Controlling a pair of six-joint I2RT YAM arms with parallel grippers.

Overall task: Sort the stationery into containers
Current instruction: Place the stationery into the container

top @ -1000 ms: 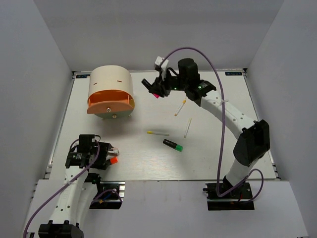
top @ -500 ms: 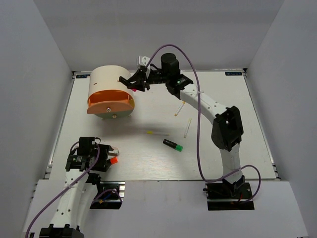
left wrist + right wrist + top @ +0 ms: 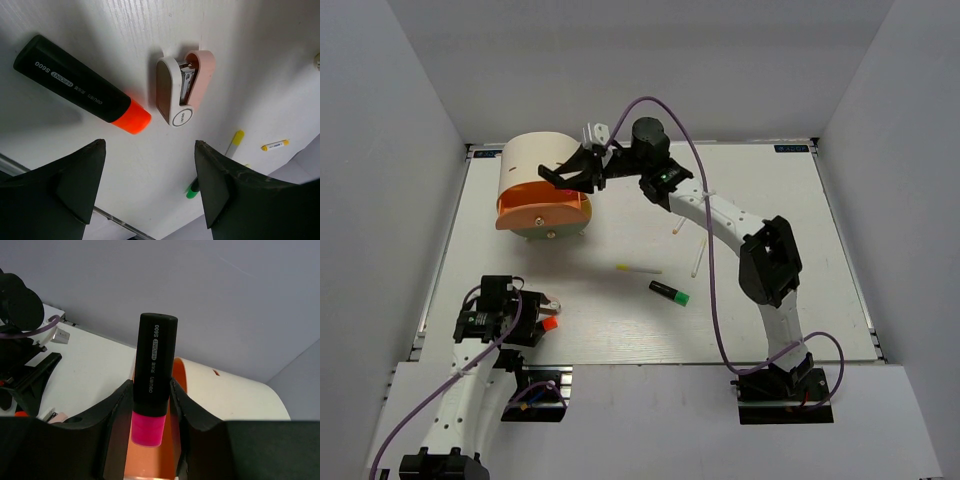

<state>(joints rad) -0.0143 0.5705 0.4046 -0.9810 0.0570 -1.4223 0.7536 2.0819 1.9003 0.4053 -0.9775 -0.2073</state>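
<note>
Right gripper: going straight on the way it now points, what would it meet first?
Probably the orange drawer of the cream half-cylinder box, just beyond its black pink-ended marker; depth is unclear.

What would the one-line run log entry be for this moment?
right gripper: shut on pink-ended marker, at cream box | left gripper: open above orange-ended marker and stapler

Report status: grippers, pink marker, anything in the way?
Right gripper shut on pink marker, over the box. Left gripper open, empty, above orange marker and stapler. Nothing seen in the way.
</note>
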